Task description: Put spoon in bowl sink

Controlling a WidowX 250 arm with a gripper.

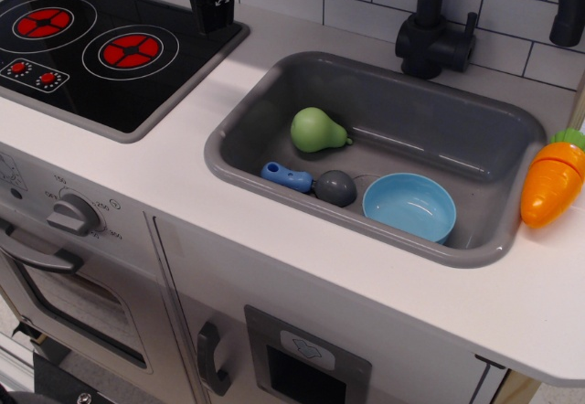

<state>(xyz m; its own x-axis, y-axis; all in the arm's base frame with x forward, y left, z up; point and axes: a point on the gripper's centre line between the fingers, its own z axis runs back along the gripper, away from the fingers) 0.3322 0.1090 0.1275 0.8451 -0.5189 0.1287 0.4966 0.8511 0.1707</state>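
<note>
On my one view, the gripper [210,2] hung over the stove [110,47], well away from the sink [239,168]; I could not tell how its jaws stood. The spoon [306,183] lay on the sink floor, just left of the bowl [409,206], the green pear [317,131] behind it. A toy carrot [551,180] rested on the counter.

open air above sink [239,121], pear [315,130] just behind spoon [306,182], bowl [409,205] beside
</note>
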